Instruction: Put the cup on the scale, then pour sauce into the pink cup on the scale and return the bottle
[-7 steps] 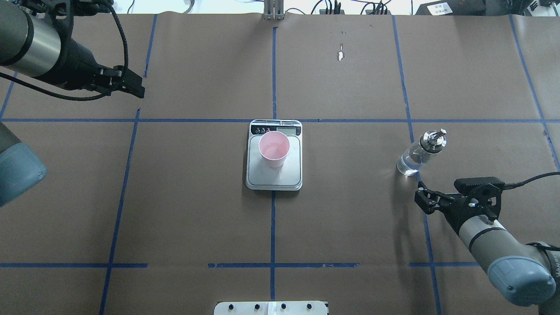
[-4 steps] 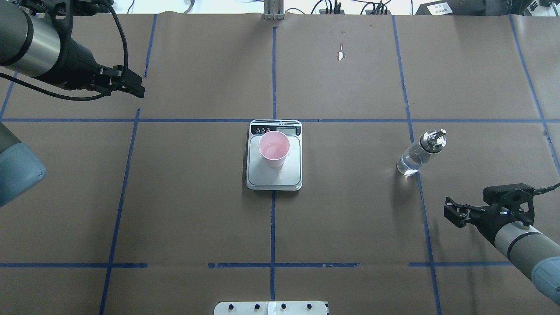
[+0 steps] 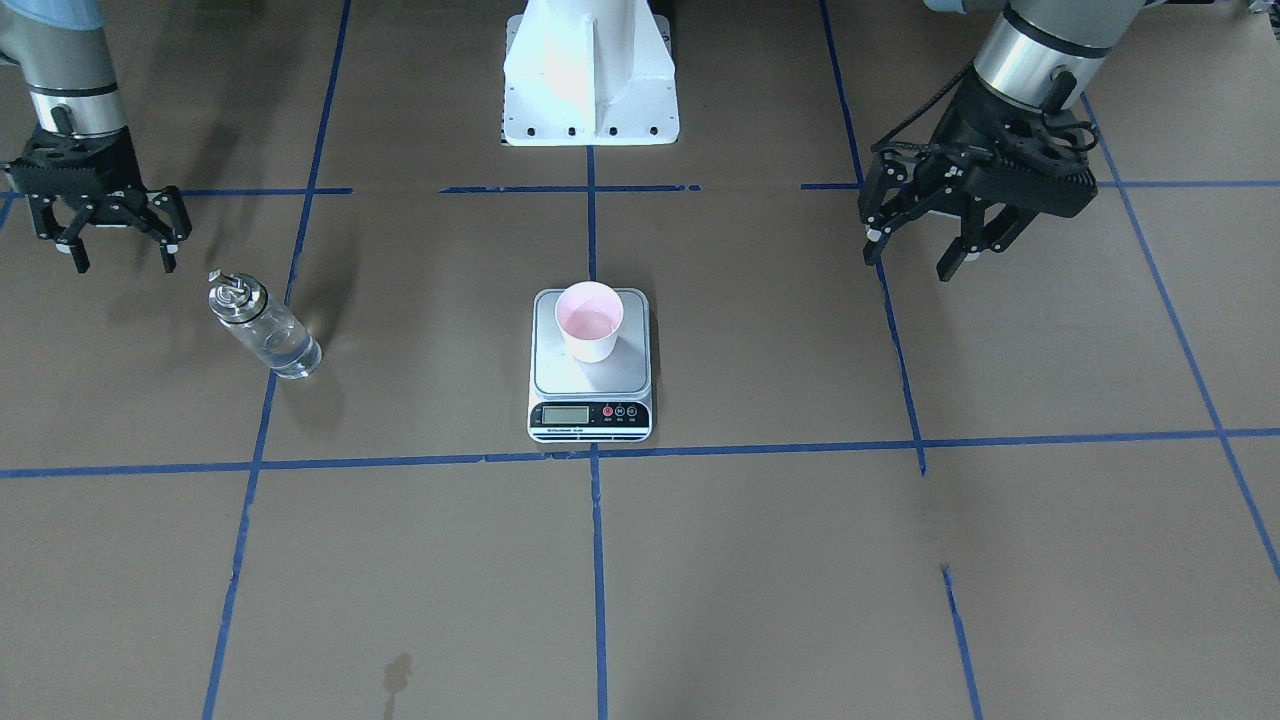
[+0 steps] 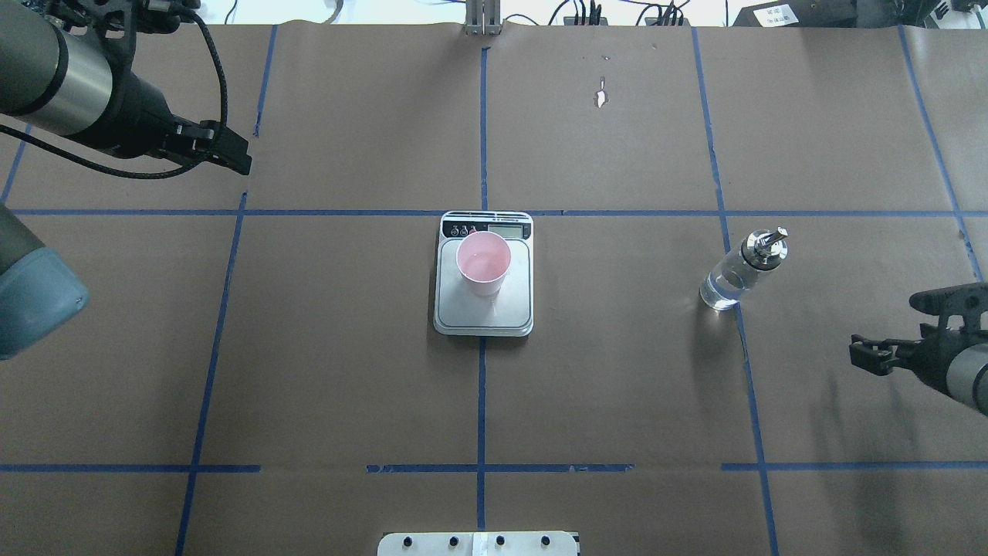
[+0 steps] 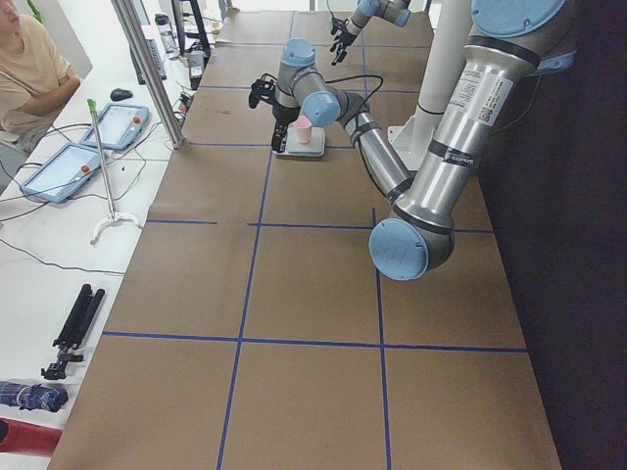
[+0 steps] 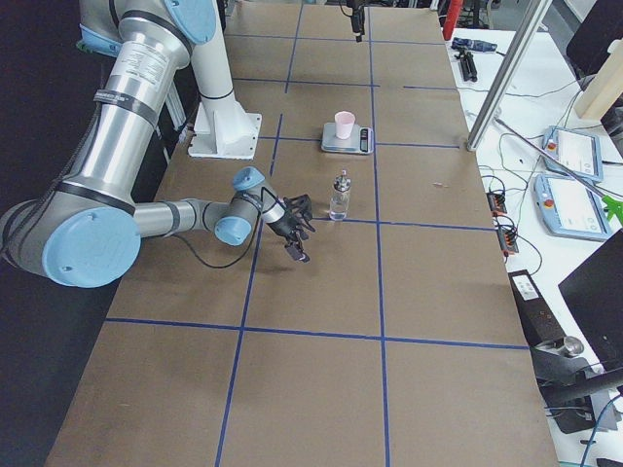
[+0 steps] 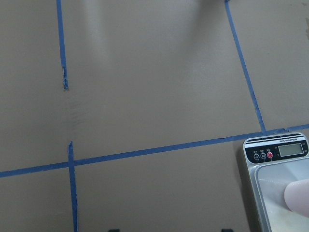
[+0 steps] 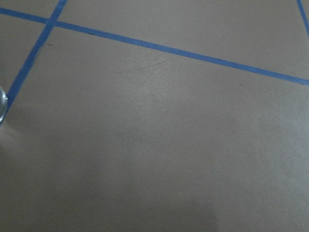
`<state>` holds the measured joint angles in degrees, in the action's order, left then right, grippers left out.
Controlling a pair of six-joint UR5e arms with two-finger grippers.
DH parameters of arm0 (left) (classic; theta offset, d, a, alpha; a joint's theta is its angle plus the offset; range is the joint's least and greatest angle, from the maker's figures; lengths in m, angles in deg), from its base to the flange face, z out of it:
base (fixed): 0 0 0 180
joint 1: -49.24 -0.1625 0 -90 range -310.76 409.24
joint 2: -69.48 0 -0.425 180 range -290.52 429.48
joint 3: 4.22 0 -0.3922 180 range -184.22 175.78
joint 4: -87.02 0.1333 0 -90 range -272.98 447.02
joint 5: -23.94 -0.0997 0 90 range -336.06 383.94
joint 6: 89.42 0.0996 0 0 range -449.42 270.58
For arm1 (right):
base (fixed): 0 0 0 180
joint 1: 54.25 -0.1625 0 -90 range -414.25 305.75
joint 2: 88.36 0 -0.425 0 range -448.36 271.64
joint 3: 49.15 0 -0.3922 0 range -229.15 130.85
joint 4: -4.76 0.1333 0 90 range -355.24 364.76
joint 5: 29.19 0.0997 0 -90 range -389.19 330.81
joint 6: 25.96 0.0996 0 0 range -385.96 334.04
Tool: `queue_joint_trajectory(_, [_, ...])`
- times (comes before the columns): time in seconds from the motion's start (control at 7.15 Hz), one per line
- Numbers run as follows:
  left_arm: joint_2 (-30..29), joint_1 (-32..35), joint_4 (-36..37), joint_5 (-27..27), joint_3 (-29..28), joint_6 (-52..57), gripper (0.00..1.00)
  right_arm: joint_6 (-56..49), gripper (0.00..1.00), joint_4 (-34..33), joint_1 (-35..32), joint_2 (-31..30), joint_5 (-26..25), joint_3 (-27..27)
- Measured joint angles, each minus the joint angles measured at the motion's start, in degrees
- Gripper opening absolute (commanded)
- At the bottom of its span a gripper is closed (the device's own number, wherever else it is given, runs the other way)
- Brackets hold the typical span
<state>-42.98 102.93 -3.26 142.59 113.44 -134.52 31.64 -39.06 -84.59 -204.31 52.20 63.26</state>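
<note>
Left gripper and right gripper are open, empty — a stray bump could tip the bottle or cup.

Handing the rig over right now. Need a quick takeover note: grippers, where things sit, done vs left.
Left gripper: jaws open, empty, well clear of the scale.
Right gripper: jaws open, empty, near the bottle but not touching it.
The small pale pink tapered cup stands upright on the flat square silver-grey digital scale.
The small clear glass bottle with metal pour spout stands upright on the brown paper table on the robot's right, with some clear liquid inside.
Done: cup on scale, bottle set down.
Left: confirm the pour. The cup's contents are hard to judge and the display is unreadable.
</note>
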Motion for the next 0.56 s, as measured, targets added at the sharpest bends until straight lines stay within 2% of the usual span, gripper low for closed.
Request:
queue_joint_trajectory(0.28, [1.7,2.7,0.0,-0.4,-1.5,7.2,0.77,-20.8,1.00,-0.3,-24.0,2.0,23.3,-5.4])
queue_joint_trajectory(0.56, [4.9,8.9,-0.2,-0.4,-4.1,19.5,0.81,-37.2,1.00,-3.0,-44.3,7.7,44.5,-15.5])
